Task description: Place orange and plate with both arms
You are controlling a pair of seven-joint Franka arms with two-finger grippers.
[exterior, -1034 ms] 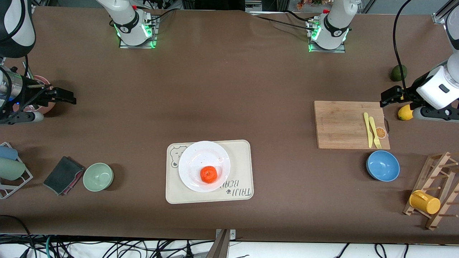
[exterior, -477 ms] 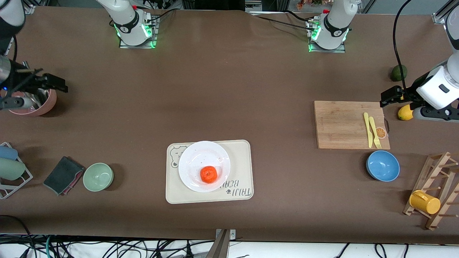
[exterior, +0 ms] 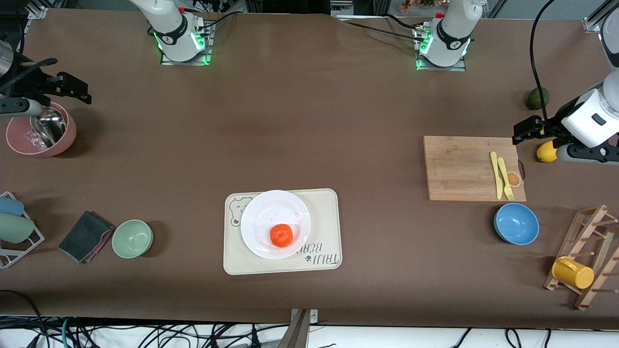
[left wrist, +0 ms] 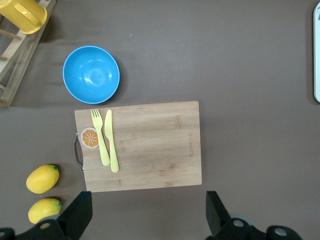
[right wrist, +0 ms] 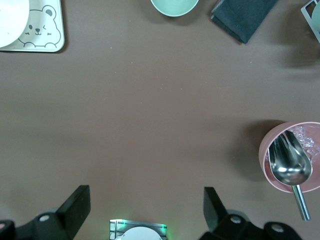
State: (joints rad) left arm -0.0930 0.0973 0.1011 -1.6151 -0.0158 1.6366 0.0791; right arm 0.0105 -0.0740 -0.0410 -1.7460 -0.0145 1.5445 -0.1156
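Here, the round orange (exterior: pixel 282 235) sits on the glossy white plate (exterior: pixel 266 212); both hands spread, empty.

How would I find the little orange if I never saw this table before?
Look at the middle of the table for the cream tray with a bear drawing. A round white plate sits on it, and the orange lies on that plate. It is the only red-orange fruit; the lemons are yellow.
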